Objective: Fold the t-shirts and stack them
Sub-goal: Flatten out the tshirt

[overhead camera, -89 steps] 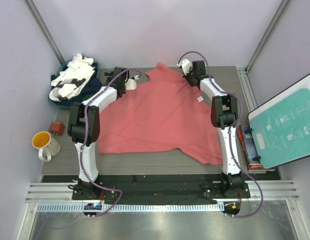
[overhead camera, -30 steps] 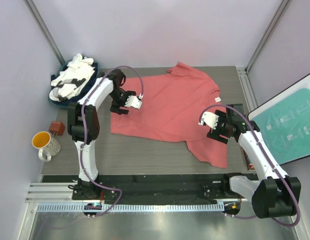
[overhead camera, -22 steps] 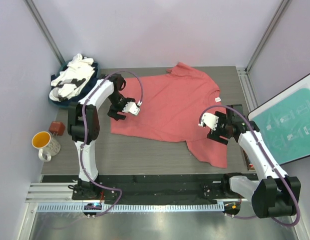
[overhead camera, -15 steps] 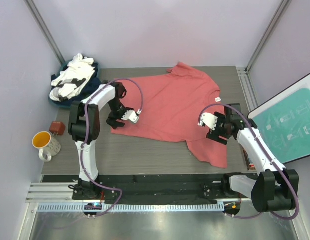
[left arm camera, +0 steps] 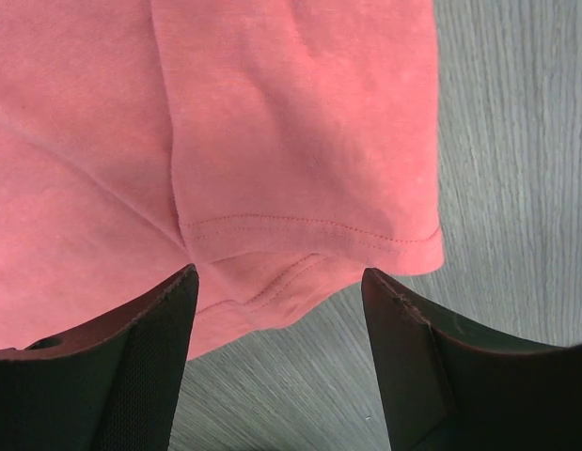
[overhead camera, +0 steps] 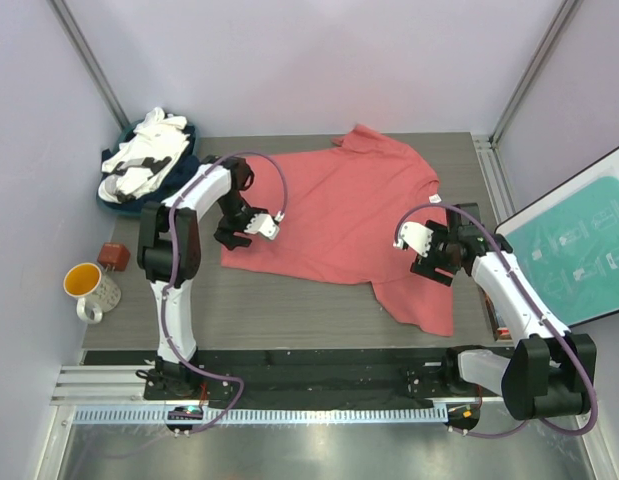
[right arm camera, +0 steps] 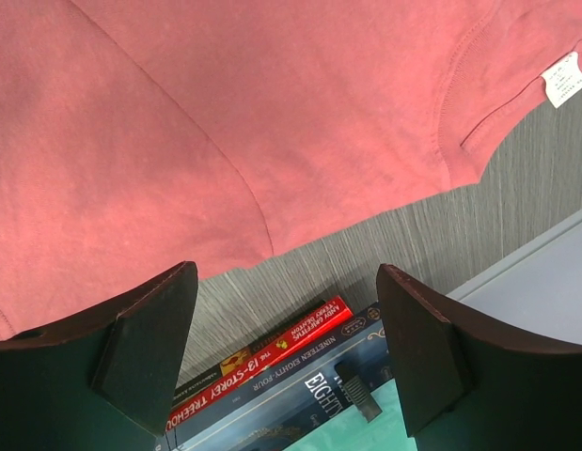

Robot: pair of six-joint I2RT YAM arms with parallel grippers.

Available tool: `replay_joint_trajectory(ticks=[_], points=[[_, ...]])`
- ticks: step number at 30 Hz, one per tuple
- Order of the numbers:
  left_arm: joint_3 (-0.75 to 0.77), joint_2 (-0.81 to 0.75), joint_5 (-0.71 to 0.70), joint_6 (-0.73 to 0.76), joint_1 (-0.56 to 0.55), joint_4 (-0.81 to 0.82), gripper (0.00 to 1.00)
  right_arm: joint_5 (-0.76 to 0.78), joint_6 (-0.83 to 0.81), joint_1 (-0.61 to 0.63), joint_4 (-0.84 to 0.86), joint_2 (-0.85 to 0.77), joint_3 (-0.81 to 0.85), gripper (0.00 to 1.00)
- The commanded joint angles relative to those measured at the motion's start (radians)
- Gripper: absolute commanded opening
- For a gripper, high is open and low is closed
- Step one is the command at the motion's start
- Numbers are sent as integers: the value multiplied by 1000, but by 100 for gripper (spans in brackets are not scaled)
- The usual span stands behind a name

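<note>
A coral-red t-shirt (overhead camera: pixel 339 210) lies spread flat on the grey table (overhead camera: pixel 289 310), its white neck tag (overhead camera: pixel 434 198) at the right. My left gripper (overhead camera: pixel 261 228) hangs open just over the shirt's left edge; in the left wrist view its jaws (left arm camera: pixel 279 282) straddle a stitched sleeve hem (left arm camera: pixel 309 230) with nothing between them. My right gripper (overhead camera: pixel 413 250) stands open above the shirt's right side, empty; the right wrist view shows red cloth (right arm camera: pixel 225 122) and the tag (right arm camera: pixel 563 80). White and navy t-shirts (overhead camera: pixel 147 160) sit heaped at the back left.
An orange-lined mug (overhead camera: pixel 87 288) and a small brown object (overhead camera: pixel 113 255) stand on the table's left edge. Books (right arm camera: pixel 272 362) lie along the right edge beside a teal board (overhead camera: pixel 579 250). Metal frame posts rise at the back corners.
Three seconds ago both grippers were at the shirt's far edge; now the shirt lies flat and released. In the last second the left gripper slid nearer along the left edge; the right barely moved.
</note>
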Motion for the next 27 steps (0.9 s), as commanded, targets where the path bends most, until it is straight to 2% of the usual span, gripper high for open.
replay_joint_trajectory(ticks=[1, 15, 27], points=[[56, 29, -2, 3, -6, -32, 71, -4, 20, 7, 29, 11, 37, 82], [128, 112, -15, -10, -15, -19, 66, 2, 36, 13, 36, 16, 41, 79], [140, 109, -25, -20, -14, -31, 48, 8, 31, 14, 62, 49, 53, 77]])
